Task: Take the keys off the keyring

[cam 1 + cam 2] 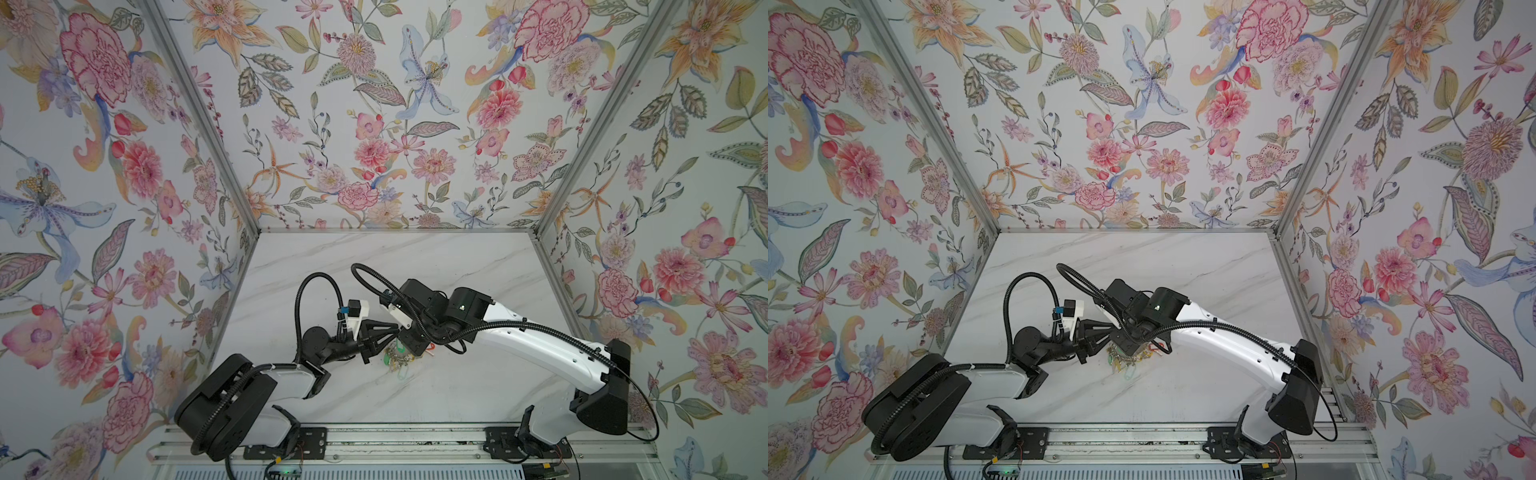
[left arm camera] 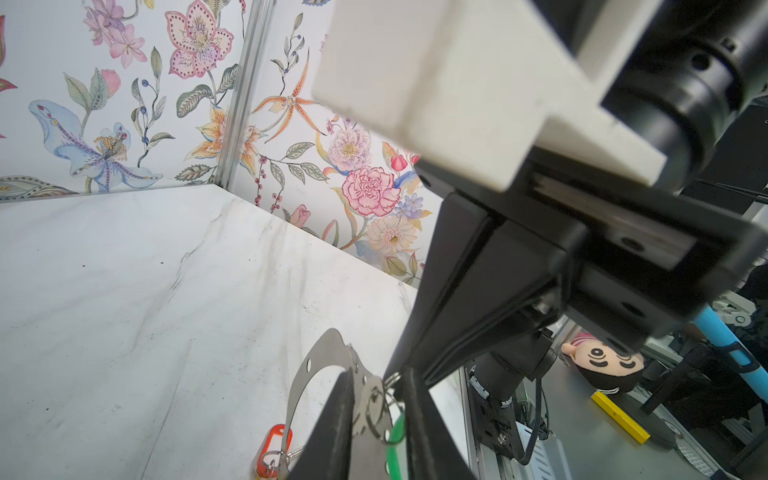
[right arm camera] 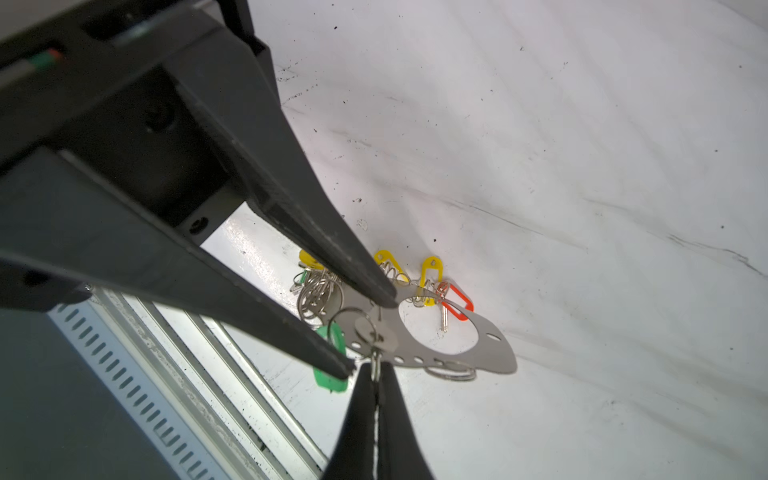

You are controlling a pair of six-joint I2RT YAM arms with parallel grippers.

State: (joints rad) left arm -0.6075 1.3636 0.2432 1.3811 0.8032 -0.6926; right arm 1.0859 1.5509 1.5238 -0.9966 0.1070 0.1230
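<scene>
Keyring point(image 3: 484, 351) is mid-surface point(image 3: 582, 166), a bit towards the near edge, with an arm on it from left and right.

Right claw point(image 3: 376, 368) is clamped tight on a little wire ring point(image 3: 375, 358) at the rim. Left claw point(image 3: 368, 336) has its jaws partway apart either side of the flat band, and I can't tell if it's biting. I'd get the left squeezed firm first, then wind the ring off along its split, no yanking. The other keys point(image 3: 316, 291) are bunched on the rim. No tray or bin in sight.
</scene>
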